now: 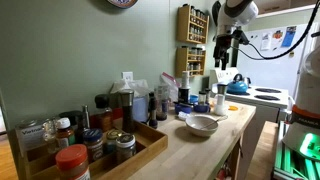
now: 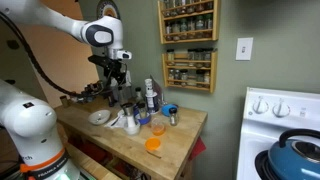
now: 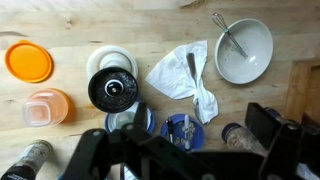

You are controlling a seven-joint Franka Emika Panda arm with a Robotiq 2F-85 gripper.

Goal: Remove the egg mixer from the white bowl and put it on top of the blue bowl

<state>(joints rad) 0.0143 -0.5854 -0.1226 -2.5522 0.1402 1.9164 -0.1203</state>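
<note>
In the wrist view the white bowl (image 3: pixel 258 62) sits at the top right of the wooden counter. The egg mixer (image 3: pixel 230 38) lies inside it, leaning on the rim. The blue bowl (image 3: pixel 181 131) sits lower in the middle, with small items inside. My gripper (image 3: pixel 180 152) is open and empty, hovering high over the blue bowl, its dark fingers spread wide. In both exterior views the gripper (image 1: pixel 222 55) (image 2: pixel 116 73) hangs well above the counter. The white bowl also shows near the counter's edge (image 1: pixel 203 125) (image 2: pixel 99 117).
A crumpled white cloth (image 3: pixel 185 75) lies between the two bowls. A black round lid (image 3: pixel 112 89), an orange lid (image 3: pixel 28 61), an orange container (image 3: pixel 45 106) and a spice jar (image 3: pixel 238 137) stand around. A blue kettle (image 1: pixel 237 85) sits on the stove. Jars fill a wooden tray (image 1: pixel 150 150).
</note>
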